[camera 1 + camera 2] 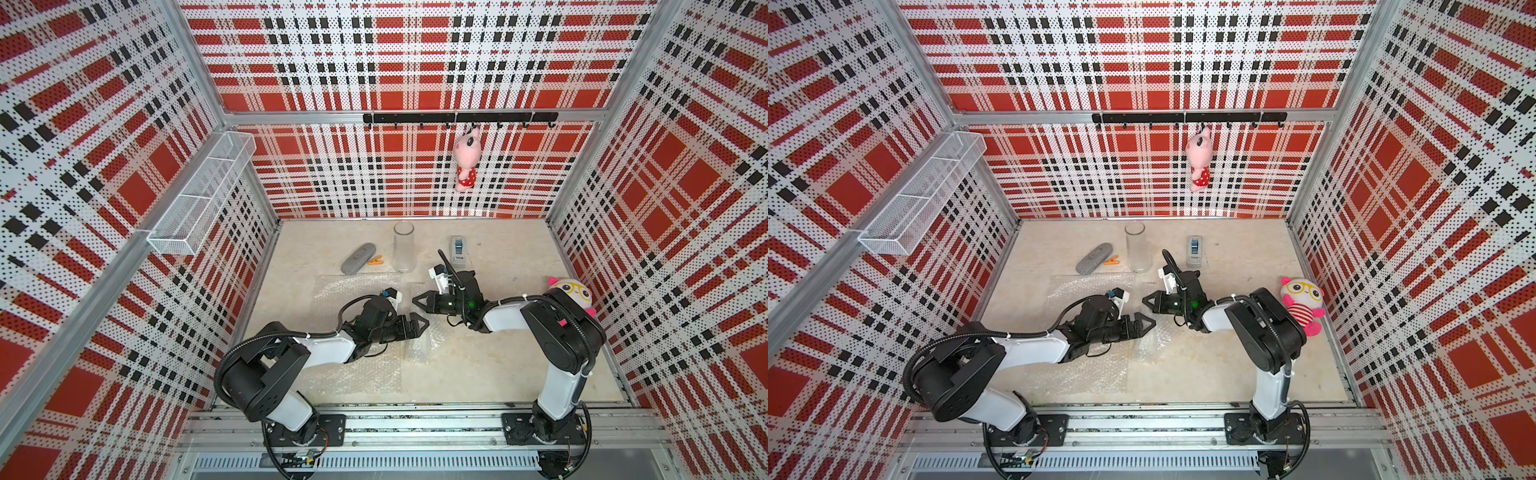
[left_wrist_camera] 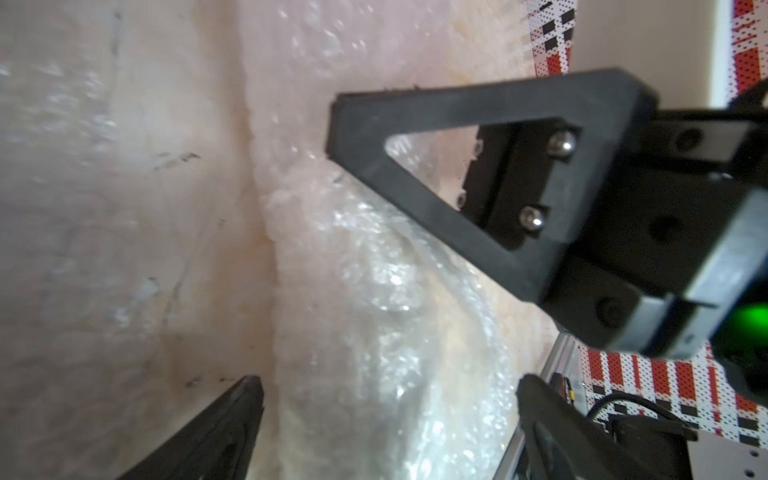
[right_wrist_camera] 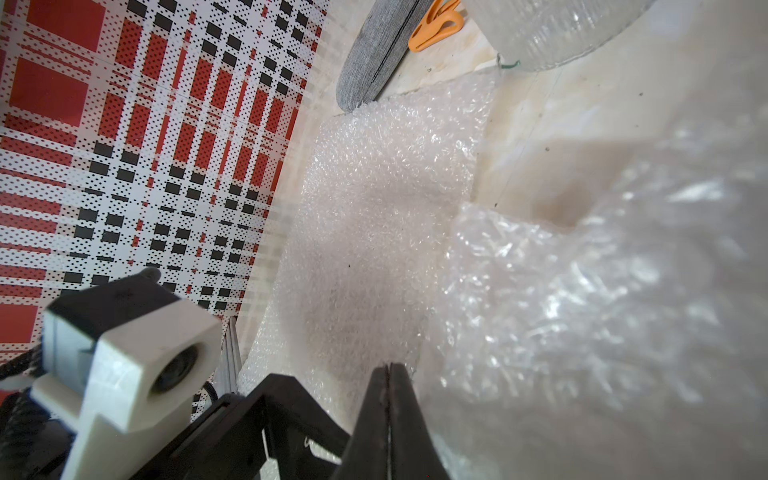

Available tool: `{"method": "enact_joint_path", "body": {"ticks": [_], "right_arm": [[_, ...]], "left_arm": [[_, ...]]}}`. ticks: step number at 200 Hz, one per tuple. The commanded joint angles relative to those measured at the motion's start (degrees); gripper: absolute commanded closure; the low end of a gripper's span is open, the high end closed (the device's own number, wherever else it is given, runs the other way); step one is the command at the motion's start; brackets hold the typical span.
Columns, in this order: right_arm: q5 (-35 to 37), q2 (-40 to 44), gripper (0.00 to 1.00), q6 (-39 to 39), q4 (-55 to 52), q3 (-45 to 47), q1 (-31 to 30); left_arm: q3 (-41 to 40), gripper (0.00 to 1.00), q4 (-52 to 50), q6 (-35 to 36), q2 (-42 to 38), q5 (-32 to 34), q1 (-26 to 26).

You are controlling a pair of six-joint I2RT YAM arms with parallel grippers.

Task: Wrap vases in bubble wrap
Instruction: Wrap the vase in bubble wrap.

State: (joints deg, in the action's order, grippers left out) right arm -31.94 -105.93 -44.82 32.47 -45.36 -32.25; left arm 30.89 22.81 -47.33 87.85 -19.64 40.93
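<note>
Glass vase (image 1: 404,247) upright at back of table (image 1: 511,357), unwrapped, just beside far edge of flat bubble wrap sheet (image 1: 353,291). Sheet lies spread on table's left half w/ left arm reaching over it. Second piece = crumpled bubble wrap roll (image 1: 424,344), lying just right of flat sheet near table centre; what's inside, can't tell. L gripper (image 1: 420,325) sits over roll's middle, jaws spread wide; in left wrist view its fingers (image 2: 239,419) stand either side of roll, contact can't tell. R gripper (image 1: 415,300) points at L gripper from the right, tips near each other, jaws pressed together; right wrist view shows tip at roll's edge, whether any film is nipped can't tell. Grey case (image 1: 358,258) and orange clip (image 1: 376,261) lie left of vase, side by side. Tape dispenser (image 1: 458,249) right of vase. Pink plush (image 1: 466,164) hangs on hook rail, back wall. Plush w/ glasses (image 1: 571,295) by right wall, behind right arm.
</note>
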Motion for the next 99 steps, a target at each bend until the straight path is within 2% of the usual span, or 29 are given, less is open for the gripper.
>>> {"method": "enact_joint_path", "body": {"ticks": [1, 77, 99], "right_arm": [[1.51, -0.33, 0.94, -0.51, -1.96, -0.33, -0.71], [2.81, 1.05, 0.95, 0.29, -3.94, -0.63, -1.32], [2.87, 1.47, 0.95, 0.62, -4.39, -0.68, -1.32]], "left_arm": [[-0.23, 0.02, 3.28, -1.96, 0.55, -1.54, 1.6], [1.27, 0.0, 3.91, -3.38, 8.36, 2.29, 2.7], [1.23, 0.14, 3.91, -3.47, 8.72, 2.59, 2.67]]}}
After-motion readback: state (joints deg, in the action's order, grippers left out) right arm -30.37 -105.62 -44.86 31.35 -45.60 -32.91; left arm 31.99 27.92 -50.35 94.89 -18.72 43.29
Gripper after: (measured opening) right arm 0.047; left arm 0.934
